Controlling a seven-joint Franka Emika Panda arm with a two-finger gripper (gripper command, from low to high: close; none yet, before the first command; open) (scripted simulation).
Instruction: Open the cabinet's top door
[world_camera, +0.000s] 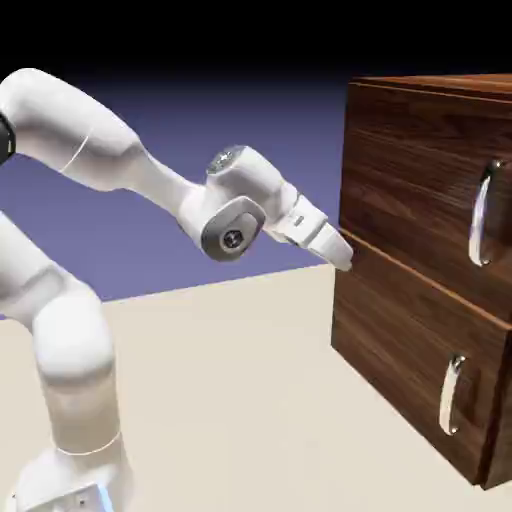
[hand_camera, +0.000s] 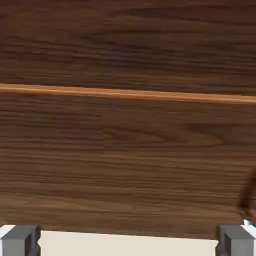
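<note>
Holding gripper (world_camera: 344, 262) spread wide, gripping nothing, near the cabinet (world_camera: 400, 350). Seeing top door (world_camera: 410, 170) shut, on the cabinet's upper front. Judging nothing done: must reach handle (world_camera: 478, 222), grip, then pull open.

Support surface (world_camera: 230, 400): flat, plain, pale cream. Its far edge runs straight, in front of the blue-violet backdrop (world_camera: 180, 240). Two units stand on the surface. On the left, at the near side, stands my white base (world_camera: 75, 490), partly outside the exterior view. On the right stands the cabinet (world_camera: 400, 330), upright, dark wood-grained, its underside seated on the surface. Bare surface separates the cabinet from my base; the two stand well apart.
</note>
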